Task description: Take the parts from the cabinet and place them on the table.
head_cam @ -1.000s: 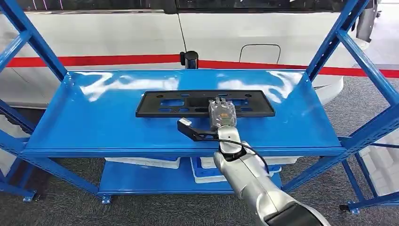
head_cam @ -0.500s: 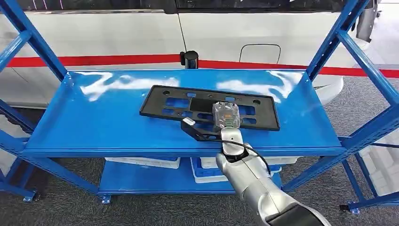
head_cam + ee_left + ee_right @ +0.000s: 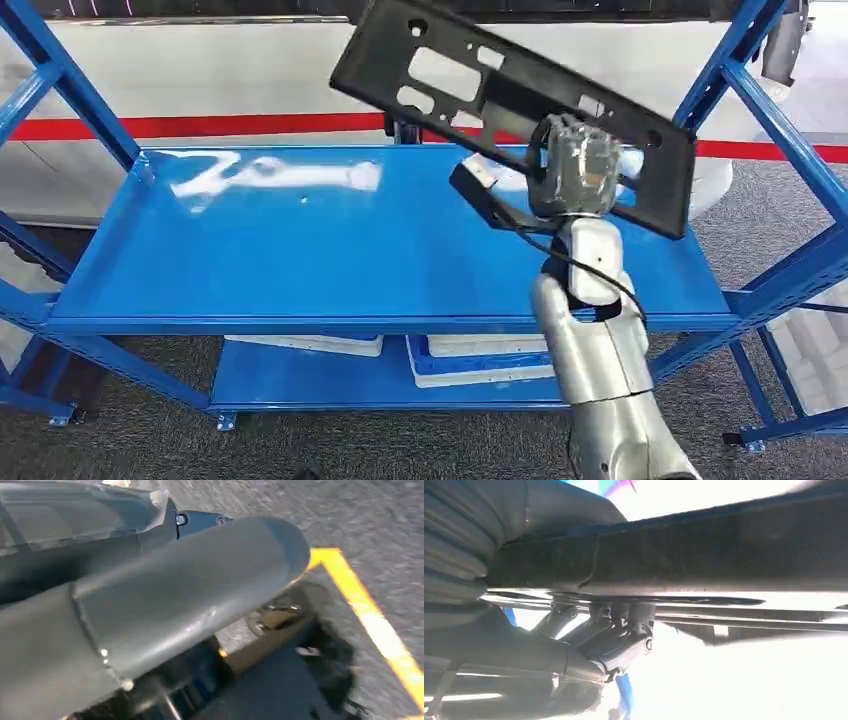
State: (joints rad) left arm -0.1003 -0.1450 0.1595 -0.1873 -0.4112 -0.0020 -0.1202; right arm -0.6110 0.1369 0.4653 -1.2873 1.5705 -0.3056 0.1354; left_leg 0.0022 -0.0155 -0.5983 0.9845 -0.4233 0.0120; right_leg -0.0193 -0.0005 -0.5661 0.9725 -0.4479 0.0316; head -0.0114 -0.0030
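right hand clamped on the black part, holding it tilted up in the air above the blue shelf. left hand's state i cannot tell. pickup looks done; carrying it to the table is left.

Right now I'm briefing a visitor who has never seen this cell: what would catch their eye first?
First, the long black plastic part, tilted in the air above the blue shelf, gripped near its lower edge by the right hand. Next, the white vehicle with a red barrier belt in front of it, behind the rack.
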